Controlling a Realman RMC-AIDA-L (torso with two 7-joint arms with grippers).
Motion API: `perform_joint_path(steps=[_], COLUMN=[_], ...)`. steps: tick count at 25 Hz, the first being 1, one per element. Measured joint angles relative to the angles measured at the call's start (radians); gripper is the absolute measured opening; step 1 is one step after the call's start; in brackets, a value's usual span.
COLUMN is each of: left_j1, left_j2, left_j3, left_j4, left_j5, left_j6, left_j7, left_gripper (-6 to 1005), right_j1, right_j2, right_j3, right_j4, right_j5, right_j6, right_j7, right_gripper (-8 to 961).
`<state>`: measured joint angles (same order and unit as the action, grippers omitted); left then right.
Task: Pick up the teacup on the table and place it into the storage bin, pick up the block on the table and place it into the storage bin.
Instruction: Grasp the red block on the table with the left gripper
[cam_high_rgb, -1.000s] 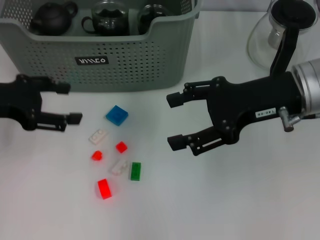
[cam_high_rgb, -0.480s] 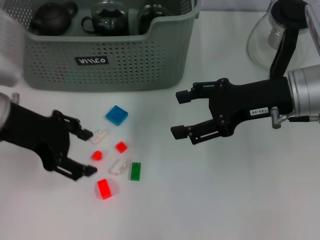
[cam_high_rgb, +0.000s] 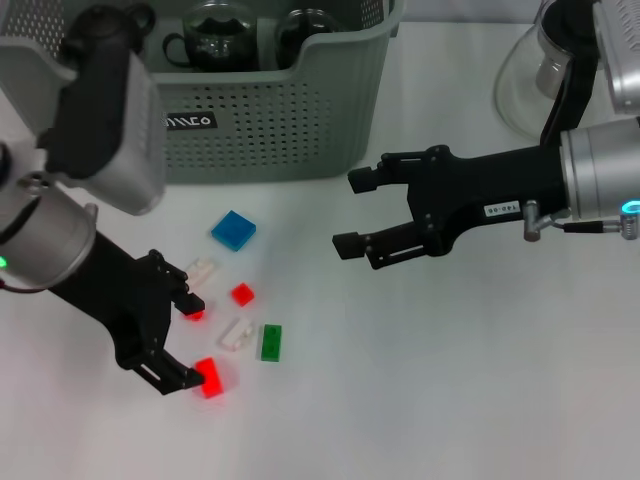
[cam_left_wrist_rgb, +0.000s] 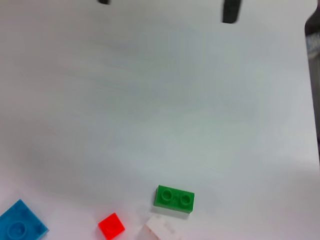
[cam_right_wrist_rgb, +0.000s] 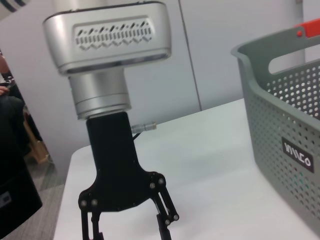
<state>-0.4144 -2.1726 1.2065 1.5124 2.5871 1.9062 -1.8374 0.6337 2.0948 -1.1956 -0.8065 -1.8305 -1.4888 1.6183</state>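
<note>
Blocks lie scattered on the tabletop before the storage bin (cam_high_rgb: 300, 120), and my left pincer (cam_high_rgb: 190, 340), fingers apart, has one finger by the red block (cam_high_rgb: 209, 377) nearest the front edge, while my right pincer (cam_high_rgb: 355, 212) hangs spread farther off

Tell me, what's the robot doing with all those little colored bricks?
The left gripper is down among the small blocks on the white table, open, one finger beside the big red block and the other by a small red one. It holds nothing yet. The right gripper hangs open and empty beside the storage bin, which already holds dark teaware. The blue block and green block lie untouched.
</note>
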Motion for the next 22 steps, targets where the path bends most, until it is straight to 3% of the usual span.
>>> perform_joint_path(steps=[6,22], left_j1=[0.008,0.028], left_j2=[-0.003,-0.006], left_j3=[0.147,0.313], left_j4=[0.014,0.01], left_j5=[0.075,0.1], left_j6=[-0.064,-0.122], left_j7=[-0.107,-0.324], left_gripper=[827,825], right_j1=[0.021,0.051], right_j2=[0.001,-0.001], right_j3=[0.004,-0.009], right_j4=[0.025,0.051], right_j5=[0.0,-0.002], right_j6=[0.043,0.093], right_j7=[-0.004,-0.04], right_gripper=[929,928])
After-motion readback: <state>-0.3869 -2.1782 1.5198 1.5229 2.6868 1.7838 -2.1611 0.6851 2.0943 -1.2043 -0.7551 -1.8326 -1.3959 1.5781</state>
